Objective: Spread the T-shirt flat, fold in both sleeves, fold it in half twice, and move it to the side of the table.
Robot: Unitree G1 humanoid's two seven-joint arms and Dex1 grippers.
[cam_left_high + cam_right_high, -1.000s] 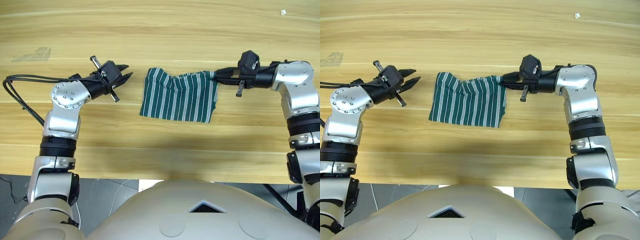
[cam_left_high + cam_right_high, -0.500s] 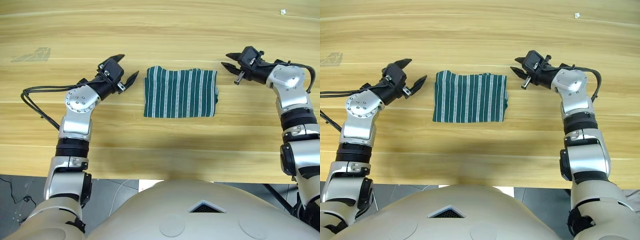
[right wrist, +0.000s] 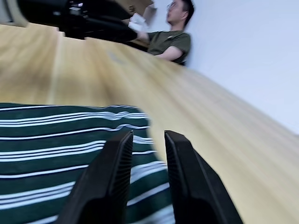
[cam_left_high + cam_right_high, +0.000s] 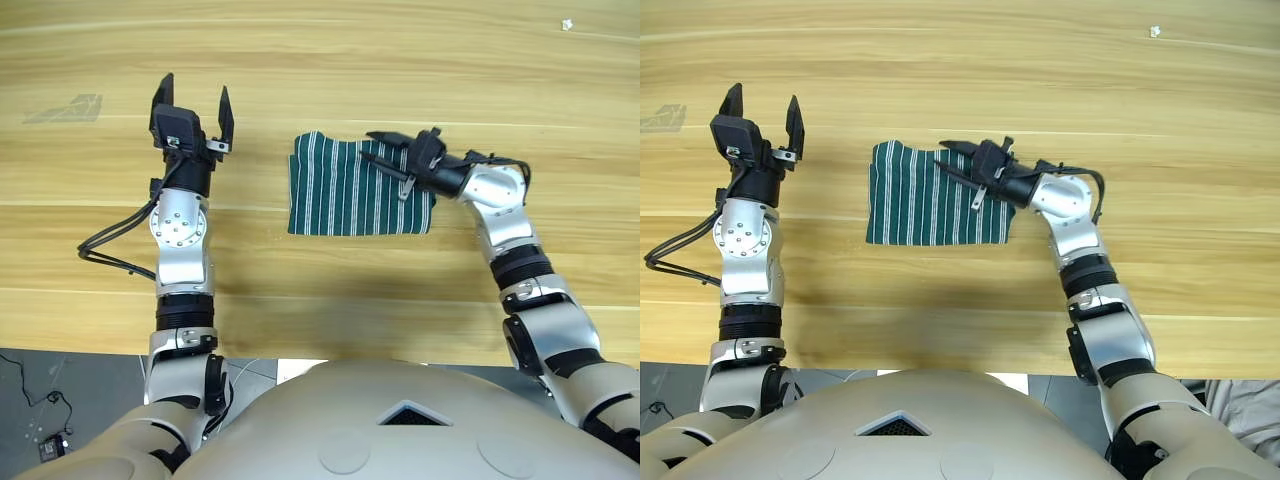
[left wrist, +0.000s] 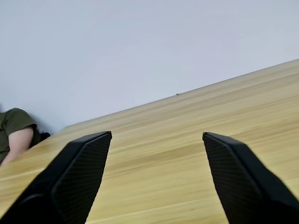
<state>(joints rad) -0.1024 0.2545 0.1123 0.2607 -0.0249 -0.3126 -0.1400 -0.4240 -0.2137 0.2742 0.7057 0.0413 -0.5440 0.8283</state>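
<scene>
Left eye view: the left gripper (image 4: pixel 195 95) is spread wide and empty, pointing away across the wooden table (image 4: pixel 320 50), apart from the folded green striped T-shirt (image 4: pixel 340 190) lying flat mid-table. The right gripper (image 4: pixel 370 146) hangs over the shirt's far right part, fingers slightly parted, gripping nothing. Half a second back the left angled at the shirt's edge and the right sat off its corner; now the left has swung away and the right has come in over the cloth.

Wooden table (image 4: pixel 320 60), plain pale wall (image 5: pixel 140 46)

Wooden table (image 4: pixel 320 60); folded striped T-shirt (image 4: pixel 340 195) lying mid-table; white scrap (image 4: pixel 566 24) far right.
</scene>
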